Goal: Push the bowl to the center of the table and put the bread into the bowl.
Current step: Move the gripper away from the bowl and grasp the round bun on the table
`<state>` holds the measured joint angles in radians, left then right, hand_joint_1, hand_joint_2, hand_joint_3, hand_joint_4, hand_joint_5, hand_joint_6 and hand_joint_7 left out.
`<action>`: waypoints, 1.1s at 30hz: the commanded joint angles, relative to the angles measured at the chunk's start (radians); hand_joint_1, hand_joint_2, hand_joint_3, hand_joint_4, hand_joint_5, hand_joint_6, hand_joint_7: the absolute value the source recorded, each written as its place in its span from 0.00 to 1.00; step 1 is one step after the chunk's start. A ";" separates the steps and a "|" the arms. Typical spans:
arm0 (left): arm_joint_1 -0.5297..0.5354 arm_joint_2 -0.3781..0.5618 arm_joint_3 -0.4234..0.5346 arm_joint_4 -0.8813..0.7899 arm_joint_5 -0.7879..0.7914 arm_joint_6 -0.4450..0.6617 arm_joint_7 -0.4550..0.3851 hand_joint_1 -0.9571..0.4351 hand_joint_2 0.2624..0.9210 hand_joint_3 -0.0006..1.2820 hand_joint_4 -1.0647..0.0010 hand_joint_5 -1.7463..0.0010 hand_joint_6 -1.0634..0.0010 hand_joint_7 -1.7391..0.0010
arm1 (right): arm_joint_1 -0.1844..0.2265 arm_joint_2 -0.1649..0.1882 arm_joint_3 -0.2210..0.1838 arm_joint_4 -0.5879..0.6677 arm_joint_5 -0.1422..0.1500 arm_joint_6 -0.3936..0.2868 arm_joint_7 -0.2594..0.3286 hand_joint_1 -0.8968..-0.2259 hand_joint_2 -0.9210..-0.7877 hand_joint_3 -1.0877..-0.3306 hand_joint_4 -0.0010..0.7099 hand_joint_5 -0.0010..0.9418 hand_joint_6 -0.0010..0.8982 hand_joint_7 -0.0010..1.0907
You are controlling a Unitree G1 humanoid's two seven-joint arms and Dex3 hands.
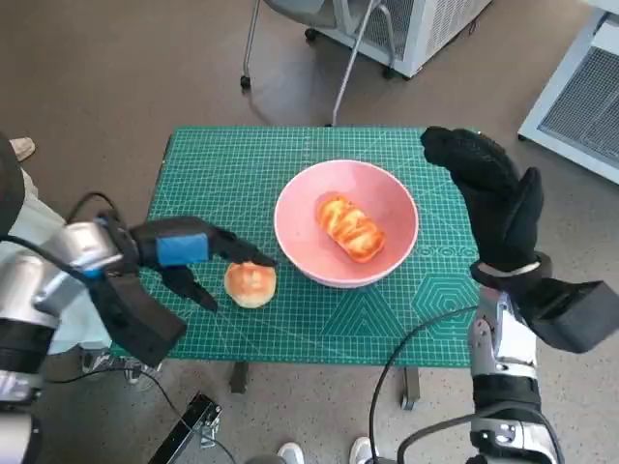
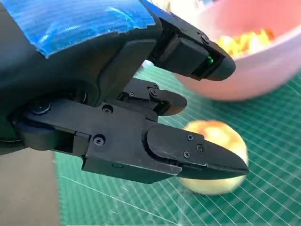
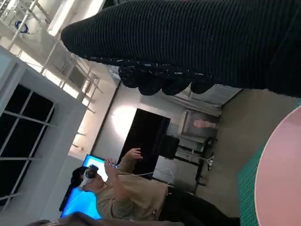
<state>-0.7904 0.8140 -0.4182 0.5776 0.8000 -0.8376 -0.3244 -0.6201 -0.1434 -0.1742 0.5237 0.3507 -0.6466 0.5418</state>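
The pink bowl [image 1: 393, 201] stands near the middle of the green mat [image 1: 213, 174], with a twisted golden bread [image 1: 348, 227] lying inside it. A round bun [image 1: 250, 286] lies on the mat just left of the bowl. My left hand [image 1: 184, 251] reaches to the bun from the left, fingers spread over and beside it without closing. The left wrist view shows the bun [image 2: 221, 136] between its fingers [image 2: 197, 150], with the bowl [image 2: 263, 75] behind. My gloved right hand [image 1: 493, 193] is raised off the bowl's right rim and holds nothing.
Chair legs [image 1: 290, 58] and a white cabinet [image 1: 426, 29] stand beyond the table's far edge. Shoes [image 1: 290, 452] show at the near edge. The right wrist view shows the glove [image 3: 188, 42], the bowl's rim [image 3: 282, 179] and a standing person [image 3: 122, 193].
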 commanded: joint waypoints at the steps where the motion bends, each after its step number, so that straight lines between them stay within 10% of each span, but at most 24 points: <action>1: -0.039 -0.025 -0.035 0.045 0.049 -0.007 0.039 0.42 0.75 0.00 0.52 1.00 0.45 0.97 | 0.018 -0.002 -0.007 0.007 0.009 0.008 0.009 0.36 0.00 0.45 0.51 0.06 0.01 0.72; 20: -0.122 -0.133 -0.220 0.253 0.243 0.074 0.168 0.56 0.77 0.00 0.53 0.99 0.41 0.97 | 0.024 0.011 -0.018 0.009 0.007 -0.001 0.001 0.33 0.00 0.49 0.53 0.06 0.04 0.72; 28: -0.140 -0.154 -0.291 0.318 0.315 0.118 0.322 0.69 0.96 0.05 0.37 0.97 0.28 0.95 | 0.029 0.016 -0.015 0.004 0.000 -0.007 -0.003 0.34 0.00 0.49 0.53 0.06 0.03 0.71; 30: -0.149 -0.152 -0.312 0.333 0.341 0.129 0.375 0.56 0.98 0.11 0.31 0.96 0.40 0.58 | 0.031 0.015 -0.016 0.002 0.001 -0.005 -0.002 0.34 0.00 0.49 0.53 0.06 0.03 0.71; 33: -0.163 -0.143 -0.331 0.351 0.362 0.138 0.435 0.65 0.99 0.14 0.49 0.52 0.44 0.32 | 0.032 0.015 -0.017 0.001 0.002 -0.003 -0.002 0.34 0.00 0.49 0.53 0.06 0.03 0.71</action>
<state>-0.9478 0.6589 -0.7154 0.8967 1.1222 -0.7063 0.0775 -0.6121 -0.1326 -0.1921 0.5231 0.3527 -0.6553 0.5428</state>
